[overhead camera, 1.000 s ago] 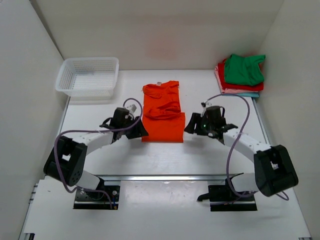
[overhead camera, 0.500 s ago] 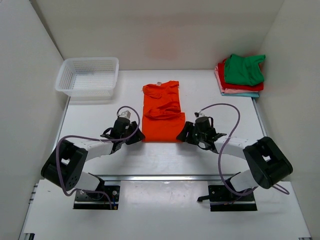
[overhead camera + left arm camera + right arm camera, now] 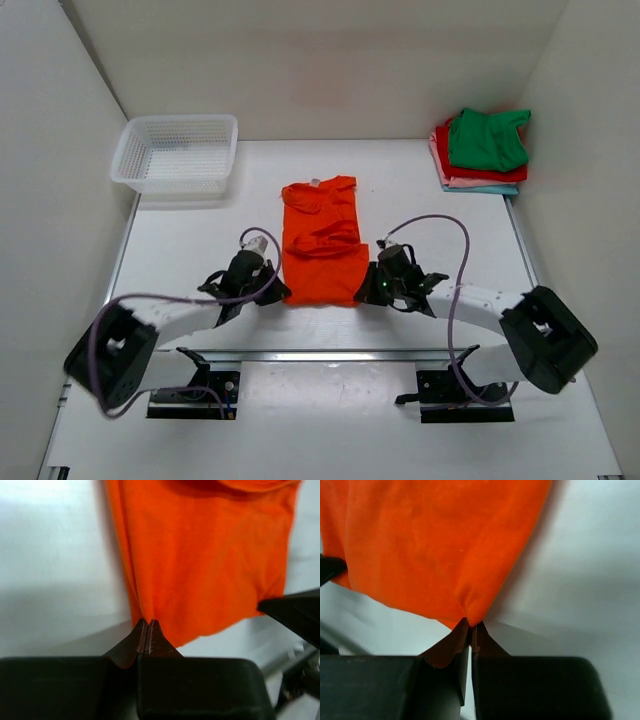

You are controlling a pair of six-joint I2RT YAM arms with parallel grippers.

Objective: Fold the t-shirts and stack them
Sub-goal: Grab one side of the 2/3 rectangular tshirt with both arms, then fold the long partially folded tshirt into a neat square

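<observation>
- Two claws pinch the orange t-shirt: the left claw its near left corner, the right claw its near right corner.
- The orange t-shirt lies on the counter.
- Beyond it, folded t-shirts are stacked at right, with a basket at left.

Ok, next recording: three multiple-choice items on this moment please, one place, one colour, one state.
1. Where does the white mesh basket sit? A. far left B. near right C. on the shirts
2. What colour tops the folded stack? A. blue B. green C. orange
3. How are the left end effector and right end effector? A. open B. holding the basket C. shut on the orange t-shirt
1 A, it stands at the far left in the top view. 2 B, its uppermost layer is green. 3 C, each wrist view shows closed fingers pinching a near corner.
</observation>
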